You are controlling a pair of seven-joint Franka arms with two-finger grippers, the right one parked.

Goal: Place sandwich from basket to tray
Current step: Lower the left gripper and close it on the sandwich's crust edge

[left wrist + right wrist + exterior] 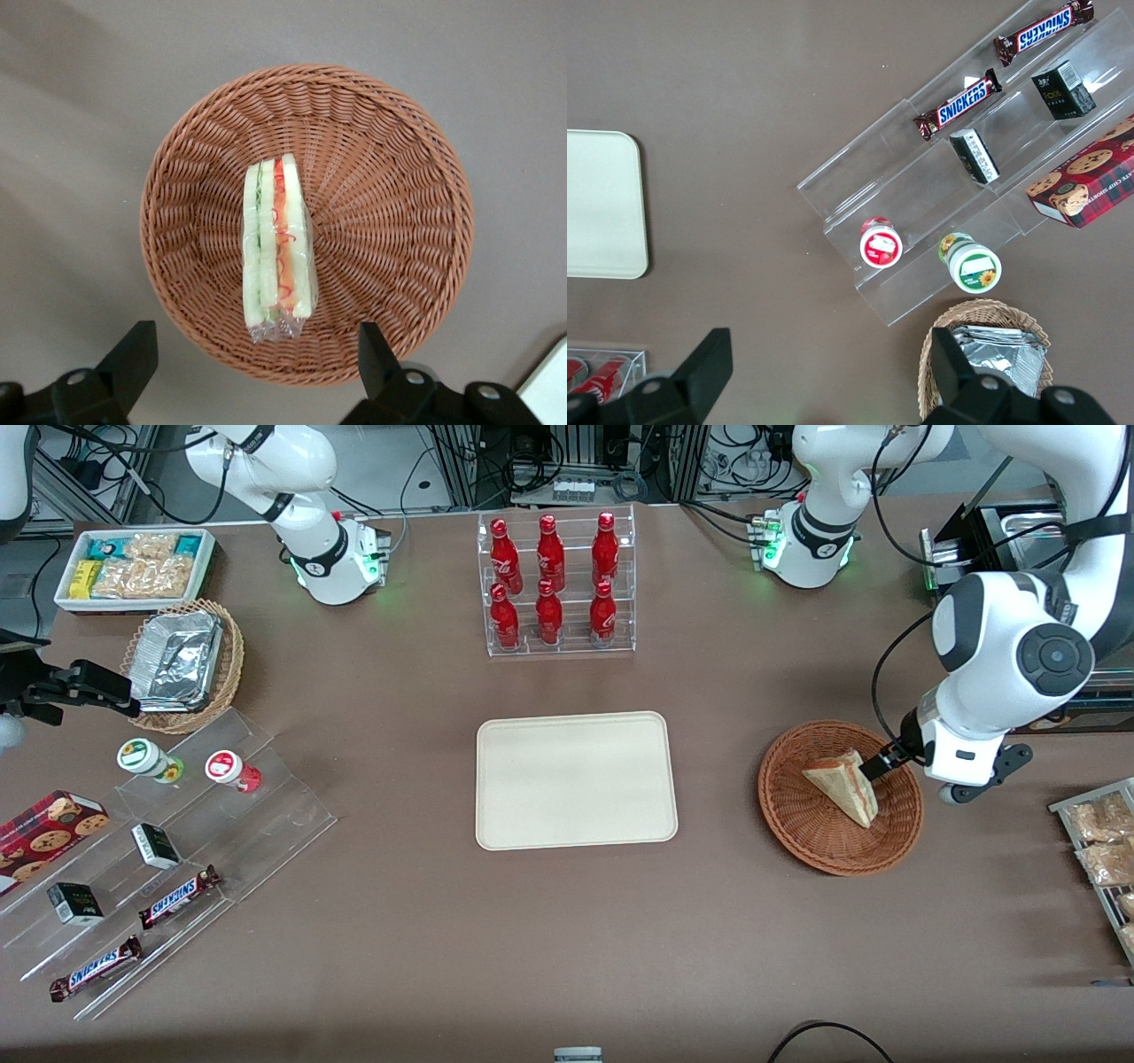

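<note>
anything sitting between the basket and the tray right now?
Nothing: the front view shows only bare brown tabletop between the basket and the tray. The sandwich lies in the basket, with the open gripper above it.

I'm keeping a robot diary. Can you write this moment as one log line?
step: reach | gripper: open, above basket | sandwich: in basket, not gripped | tray: no sandwich yet
</note>
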